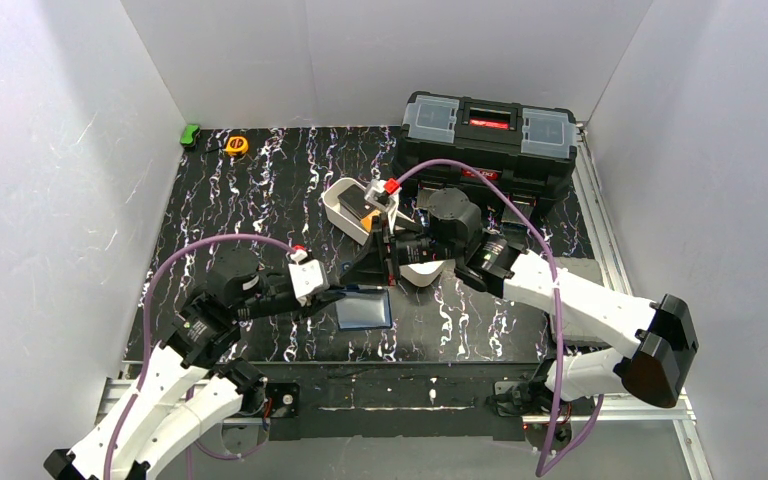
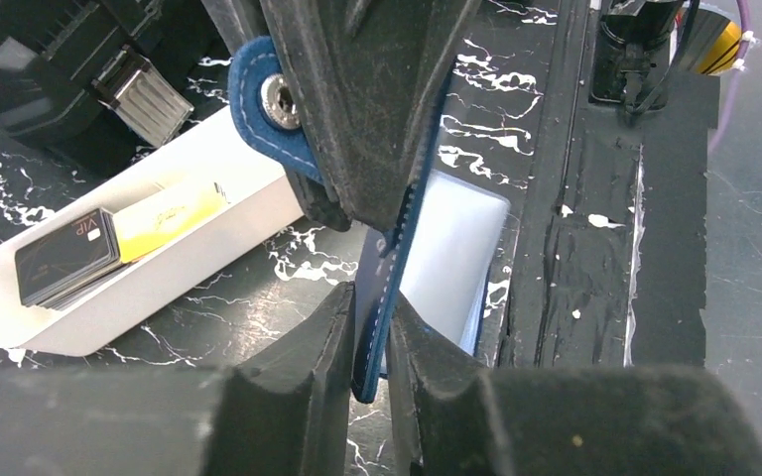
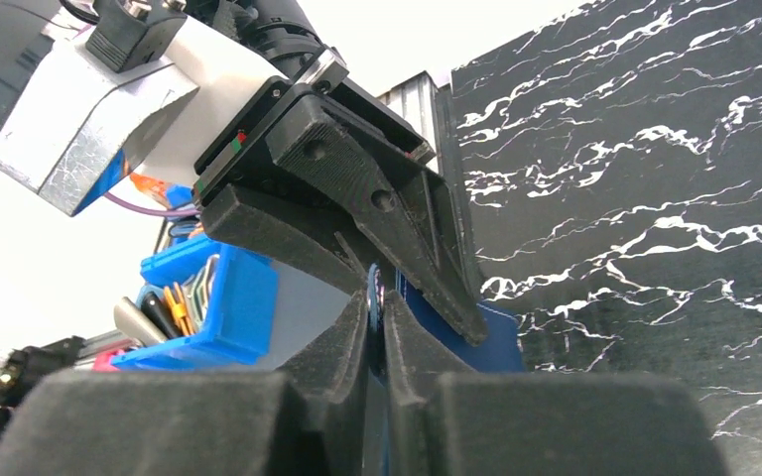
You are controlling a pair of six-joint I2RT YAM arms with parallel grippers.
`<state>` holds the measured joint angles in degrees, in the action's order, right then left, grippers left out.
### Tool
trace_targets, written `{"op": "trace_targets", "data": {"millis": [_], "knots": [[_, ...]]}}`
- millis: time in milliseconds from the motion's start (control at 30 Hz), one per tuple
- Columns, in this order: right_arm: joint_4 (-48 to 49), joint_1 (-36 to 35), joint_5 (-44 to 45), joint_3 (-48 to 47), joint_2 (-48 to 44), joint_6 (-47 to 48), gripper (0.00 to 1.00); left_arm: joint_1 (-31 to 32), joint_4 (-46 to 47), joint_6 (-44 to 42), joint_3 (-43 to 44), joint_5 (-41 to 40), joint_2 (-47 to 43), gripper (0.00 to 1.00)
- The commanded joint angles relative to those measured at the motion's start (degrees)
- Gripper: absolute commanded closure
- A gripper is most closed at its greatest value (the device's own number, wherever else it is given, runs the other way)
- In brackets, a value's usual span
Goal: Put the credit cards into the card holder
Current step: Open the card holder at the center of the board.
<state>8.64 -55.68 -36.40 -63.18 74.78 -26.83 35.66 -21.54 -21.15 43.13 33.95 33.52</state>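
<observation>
The navy card holder (image 1: pixel 365 311) is held open in the air above the table's front, its lighter inside (image 2: pixel 451 248) facing up. My left gripper (image 2: pixel 372 342) is shut on one upright edge of it. My right gripper (image 3: pixel 377 312) is shut on the flap with the snap tab (image 2: pixel 263 99), coming from the opposite side, so both grippers (image 1: pixel 360 280) meet over the card holder. The credit cards sit in a white tray (image 2: pixel 208 253): a black one (image 2: pixel 64 258) marked VIP and an orange-yellow one (image 2: pixel 169 213) beside it.
A big black toolbox (image 1: pixel 488 135) stands at the back right, just behind the white tray (image 1: pixel 340 205). A yellow tape measure (image 1: pixel 236 145) and a small green object (image 1: pixel 190 134) lie at the back left. White walls enclose the table.
</observation>
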Motion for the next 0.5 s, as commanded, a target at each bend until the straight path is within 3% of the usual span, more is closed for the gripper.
{"op": "trace_targets", "data": {"millis": [0, 100, 200, 300, 467], "knots": [[0.74, 1.22, -0.68, -3.18, -0.96, -1.12, 0.73, 0.19, -1.63, 0.84, 2.76, 1.59, 1.21, 0.88], [1.34, 2.53, -0.13, -2.5, -2.5, -2.08, 0.46, 0.2, -1.9, 1.54, 3.0, 1.32, 1.64, 0.99], [2.48, 4.35, 2.0, -0.36, -5.44, -2.07, 0.2, 0.2, -2.03, 3.27, 3.2, 1.09, 2.17, 1.0], [4.84, 6.96, 4.82, 3.82, -10.33, -1.85, 0.12, 0.2, -1.89, 4.92, 3.4, 0.89, 2.5, 1.0], [3.61, 10.92, 8.6, 12.42, -19.59, -2.15, 0.09, 0.1, 0.71, 9.02, 4.12, -1.79, 3.05, 1.0]]}}
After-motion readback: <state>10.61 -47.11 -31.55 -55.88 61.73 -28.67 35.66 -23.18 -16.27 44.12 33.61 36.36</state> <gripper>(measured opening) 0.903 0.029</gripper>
